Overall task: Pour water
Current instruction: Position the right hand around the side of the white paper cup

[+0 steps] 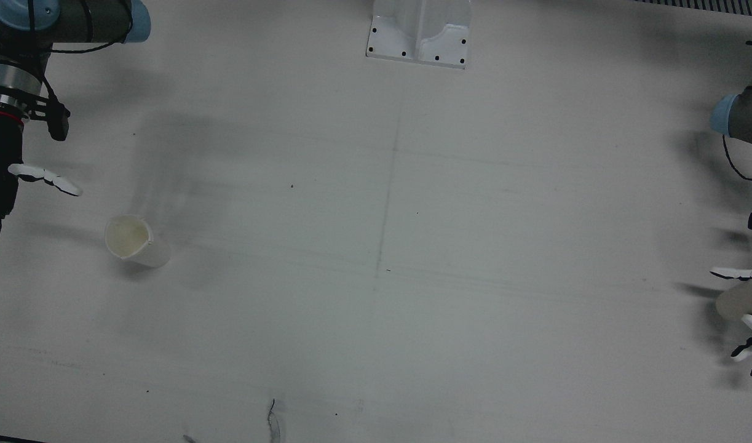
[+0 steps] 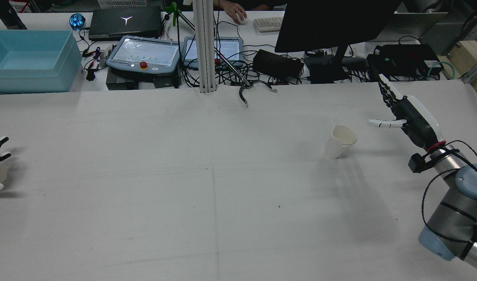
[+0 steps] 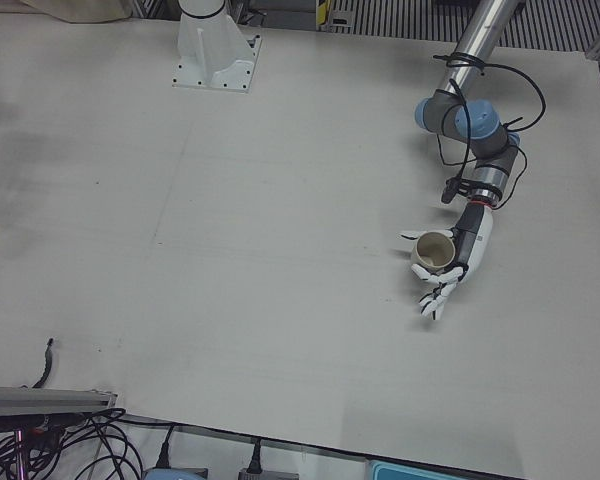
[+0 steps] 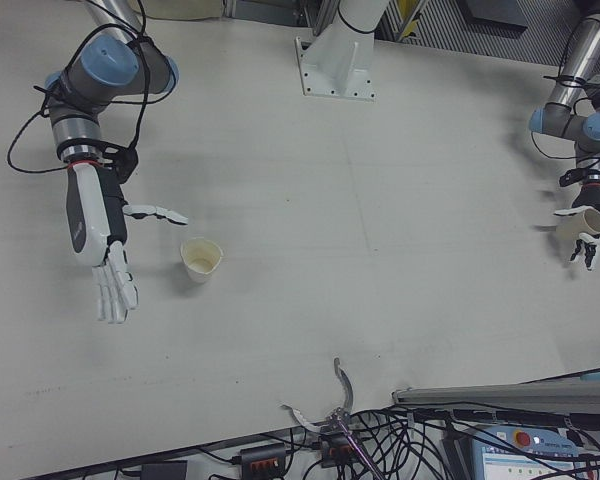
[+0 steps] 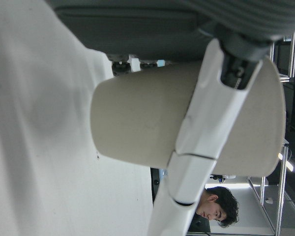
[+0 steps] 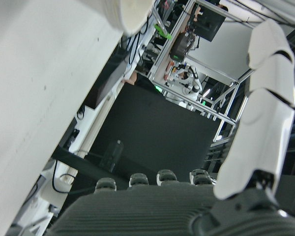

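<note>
White tabletop (image 2: 222, 187), no legible writing anywhere. Left robot hand (image 3: 450, 262) at far left edge, fingers wrapped round a paper cup (image 3: 432, 252). Second paper cup (image 2: 339, 141) upright near right robot hand (image 2: 406, 113), spread, holding nothing.

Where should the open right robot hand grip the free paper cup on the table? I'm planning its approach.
Grip the paper cup around its side wall at mid-height, coming from the right robot hand beside it. It stands upright, mouth open upward, so a sideways wrap avoids crushing the rim.
</note>
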`<state>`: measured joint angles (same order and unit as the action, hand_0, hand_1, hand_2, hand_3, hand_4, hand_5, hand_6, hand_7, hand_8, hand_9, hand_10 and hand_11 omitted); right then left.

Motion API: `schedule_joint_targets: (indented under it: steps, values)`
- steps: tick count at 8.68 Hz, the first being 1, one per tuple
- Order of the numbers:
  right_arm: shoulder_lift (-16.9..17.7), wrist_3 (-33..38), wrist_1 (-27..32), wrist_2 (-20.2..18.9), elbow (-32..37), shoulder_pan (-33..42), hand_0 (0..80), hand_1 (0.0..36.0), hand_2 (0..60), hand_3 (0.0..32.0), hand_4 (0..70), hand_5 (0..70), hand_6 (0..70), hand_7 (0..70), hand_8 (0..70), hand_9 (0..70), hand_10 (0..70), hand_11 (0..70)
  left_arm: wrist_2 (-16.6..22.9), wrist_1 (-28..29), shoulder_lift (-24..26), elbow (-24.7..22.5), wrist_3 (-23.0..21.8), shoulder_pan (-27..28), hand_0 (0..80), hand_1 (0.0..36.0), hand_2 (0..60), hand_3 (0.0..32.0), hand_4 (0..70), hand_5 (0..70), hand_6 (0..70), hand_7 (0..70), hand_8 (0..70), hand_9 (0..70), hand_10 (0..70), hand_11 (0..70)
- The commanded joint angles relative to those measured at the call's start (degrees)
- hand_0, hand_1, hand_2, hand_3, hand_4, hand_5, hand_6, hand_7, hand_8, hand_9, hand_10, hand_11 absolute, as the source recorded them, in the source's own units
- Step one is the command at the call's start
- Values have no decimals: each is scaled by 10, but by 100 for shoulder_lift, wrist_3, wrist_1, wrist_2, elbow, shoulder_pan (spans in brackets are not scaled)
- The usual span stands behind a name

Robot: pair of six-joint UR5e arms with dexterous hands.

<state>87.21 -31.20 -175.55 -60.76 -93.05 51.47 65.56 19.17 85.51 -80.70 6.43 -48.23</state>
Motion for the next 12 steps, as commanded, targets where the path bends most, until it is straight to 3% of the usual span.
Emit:
schedule_joint_targets:
  steps: [1, 3, 6, 8, 9, 10, 11, 12]
  values:
    - [-433, 114, 56, 21, 340, -778, 492, 193, 148, 134, 0, 60, 44, 0, 17, 12, 0, 0, 1, -18, -26, 1, -1, -11, 800, 360, 0, 0, 700, 700, 158, 105, 70, 33, 110, 192]
    - [-389, 201, 65, 30, 332, -753, 465, 160, 162, 144, 0, 50, 49, 1, 18, 16, 0, 0, 1, -18, -17, -7, -1, -2, 800, 360, 0, 0, 700, 700, 160, 107, 72, 35, 111, 194]
    - [-345, 429, 100, 56, 366, -700, 464, 163, 172, 124, 0, 49, 40, 0, 13, 5, 0, 0, -8, 17, -113, -16, -10, -11, 800, 360, 0, 0, 700, 700, 161, 111, 74, 37, 112, 196]
    - [-336, 622, 109, 65, 472, -727, 464, 164, 185, 94, 0, 51, 45, 0, 23, 21, 0, 0, -8, 17, -114, -34, -10, -2, 800, 360, 0, 0, 700, 700, 162, 112, 75, 39, 113, 197]
    - [-328, 606, 187, 230, 394, -692, 460, 154, 178, 72, 0, 52, 58, 0, 32, 32, 0, 0, -8, 17, -114, -25, -10, -2, 800, 360, 0, 0, 700, 700, 160, 113, 75, 39, 113, 198]
    - [-153, 449, 605, 806, 376, -674, 454, 144, 169, 46, 0, 48, 54, 0, 28, 24, 0, 0, -8, 17, -114, -25, -10, -2, 800, 360, 0, 0, 700, 700, 161, 113, 75, 39, 113, 198]
    - [-30, 117, 1132, 1081, 410, -665, 462, 162, 167, 26, 0, 41, 3, 0, 6, 1, 0, 0, 1, 17, -114, -34, -10, -11, 800, 360, 0, 0, 700, 700, 161, 114, 75, 39, 113, 199]
    - [-37, -95, 1276, 1119, 428, -656, 468, 178, 174, 10, 0, 37, 0, 0, 0, 0, 0, 0, -8, 34, -148, -43, -18, -11, 800, 360, 0, 0, 700, 700, 162, 115, 76, 41, 113, 198]
